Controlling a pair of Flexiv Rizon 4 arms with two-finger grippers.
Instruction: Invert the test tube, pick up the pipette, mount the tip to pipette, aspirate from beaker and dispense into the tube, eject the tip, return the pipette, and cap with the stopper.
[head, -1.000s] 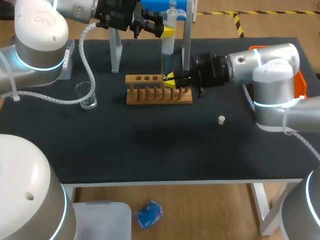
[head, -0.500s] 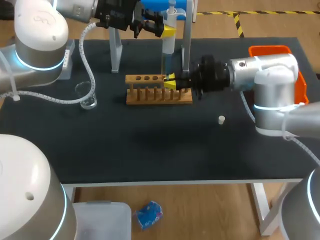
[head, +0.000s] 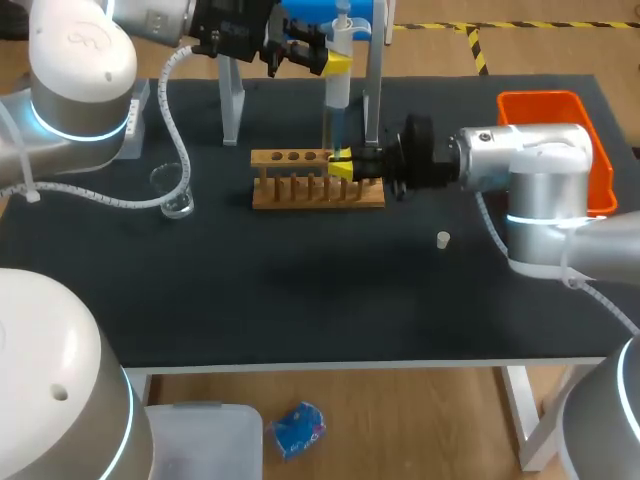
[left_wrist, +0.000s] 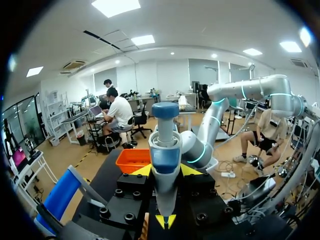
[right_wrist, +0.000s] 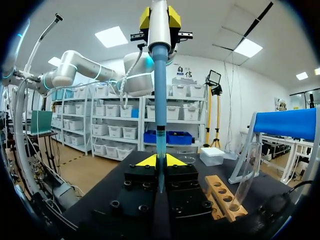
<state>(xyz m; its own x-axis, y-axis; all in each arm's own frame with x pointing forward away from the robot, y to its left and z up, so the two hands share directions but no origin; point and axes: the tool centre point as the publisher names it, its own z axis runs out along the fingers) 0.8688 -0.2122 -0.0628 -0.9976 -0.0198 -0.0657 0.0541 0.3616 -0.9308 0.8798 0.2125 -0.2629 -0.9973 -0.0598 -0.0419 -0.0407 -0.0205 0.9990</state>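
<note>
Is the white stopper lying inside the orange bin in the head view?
No, the white stopper lies on the bare black table, clearly apart from the orange bin.

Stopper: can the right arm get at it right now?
Probably not yet: the stopper lies alone on bare table near it, but the right gripper is shut on the blue tip at the rack.

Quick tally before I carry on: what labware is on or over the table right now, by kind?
pipette: 1
blue tip: 1
test tube: 1
beaker: 1
stopper: 1
rack: 1
pipette stand: 1
orange bin: 1
white-lidded box: 1
Total: 9
</note>
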